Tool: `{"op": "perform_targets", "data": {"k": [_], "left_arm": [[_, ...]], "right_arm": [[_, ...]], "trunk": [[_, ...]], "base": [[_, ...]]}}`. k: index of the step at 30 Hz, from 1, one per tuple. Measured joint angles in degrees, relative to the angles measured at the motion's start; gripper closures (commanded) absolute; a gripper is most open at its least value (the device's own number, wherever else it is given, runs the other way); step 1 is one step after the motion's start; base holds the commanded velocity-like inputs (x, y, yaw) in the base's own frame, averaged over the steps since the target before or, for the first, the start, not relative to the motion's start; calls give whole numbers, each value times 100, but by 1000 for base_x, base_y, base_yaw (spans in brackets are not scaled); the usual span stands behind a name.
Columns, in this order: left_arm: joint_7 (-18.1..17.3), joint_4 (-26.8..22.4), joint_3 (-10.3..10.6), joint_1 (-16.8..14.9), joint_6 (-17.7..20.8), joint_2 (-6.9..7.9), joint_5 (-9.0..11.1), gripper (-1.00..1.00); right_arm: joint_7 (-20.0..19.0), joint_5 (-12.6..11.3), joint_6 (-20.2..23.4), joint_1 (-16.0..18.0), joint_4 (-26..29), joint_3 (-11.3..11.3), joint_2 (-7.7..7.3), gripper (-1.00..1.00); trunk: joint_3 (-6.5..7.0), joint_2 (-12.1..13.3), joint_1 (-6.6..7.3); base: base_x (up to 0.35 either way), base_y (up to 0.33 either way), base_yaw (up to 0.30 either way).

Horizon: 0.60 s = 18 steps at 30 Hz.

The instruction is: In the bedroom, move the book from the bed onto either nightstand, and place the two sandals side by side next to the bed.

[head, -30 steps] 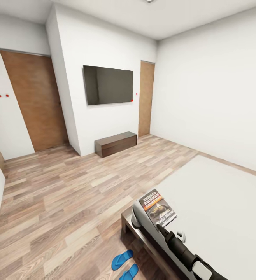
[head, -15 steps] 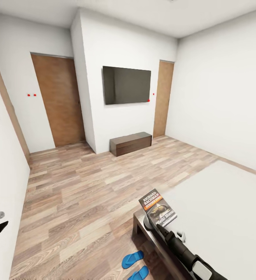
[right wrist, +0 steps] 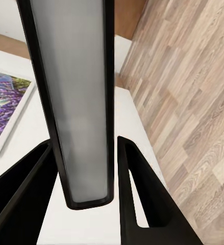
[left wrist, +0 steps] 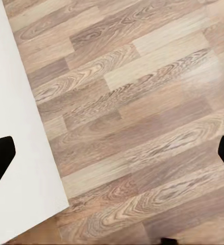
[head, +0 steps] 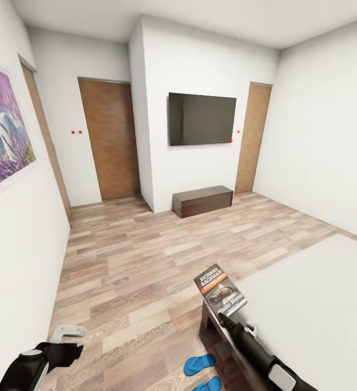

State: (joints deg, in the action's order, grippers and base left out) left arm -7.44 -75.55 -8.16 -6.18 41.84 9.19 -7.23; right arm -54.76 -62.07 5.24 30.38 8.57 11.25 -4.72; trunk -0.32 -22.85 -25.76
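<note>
Right gripper [right wrist: 86, 153] pinching the book [head: 220, 289], raised above the corner of the bed [head: 308, 304]; left gripper [head: 70, 332] spread and idle over the plank floor [head: 135, 260] near the wall; two sandals [head: 199, 364] side by side on the floor just beside the bed frame; no nightstand in sight. Likely risks: thin paperback slipping from an edge grip during a turn; base rolling over the sandals and scattering them.

White walls, wood-plank floor [head: 140, 266], wall-mounted television [head: 202, 119], low dark bench [head: 202, 201], three brown doors, lavender picture [head: 5, 136]
</note>
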Motion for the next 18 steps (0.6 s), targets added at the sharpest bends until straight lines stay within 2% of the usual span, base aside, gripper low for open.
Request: {"op": "perform_targets", "data": {"k": [2,5,6,7,10,14,18], "left_arm": [[18,352,164,-130,-16,-153,-13,-100],[32,988,387,-397,-92,-290,-17,-100],[36,1222,441,-481,-171,-319,-15,-100],[47,1706,519,-621,-417,-364,-18,-100],[70,2437,592,-780,-848,-418,-27,-100],[91,3174,644,-929,-1273,-467,-23,-100],[99,3409,656,-976,-1411,-478,-18,-100]], "right_arm": [[0,0,0,1,0,-3,-3,100],[0,-5,0,1,1,-7,-8,100],[0,-5,0,1,1,-6,-10,100],[-2,-6,0,0,1,-7,-12,100],[-4,-8,0,-1,3,-7,-16,100],[-11,-16,1,1,9,-20,-28,100],[-29,-17,1,1,10,-22,-47,100]], "trunk": [[0,0,0],[0,0,0],[0,0,0],[0,0,0],[0,0,0],[0,-1,0],[0,-1,1]], "base": [[0,0,271],[0,0,268],[0,0,256],[0,0,244],[0,0,206],[0,0,110],[0,0,38]]}}
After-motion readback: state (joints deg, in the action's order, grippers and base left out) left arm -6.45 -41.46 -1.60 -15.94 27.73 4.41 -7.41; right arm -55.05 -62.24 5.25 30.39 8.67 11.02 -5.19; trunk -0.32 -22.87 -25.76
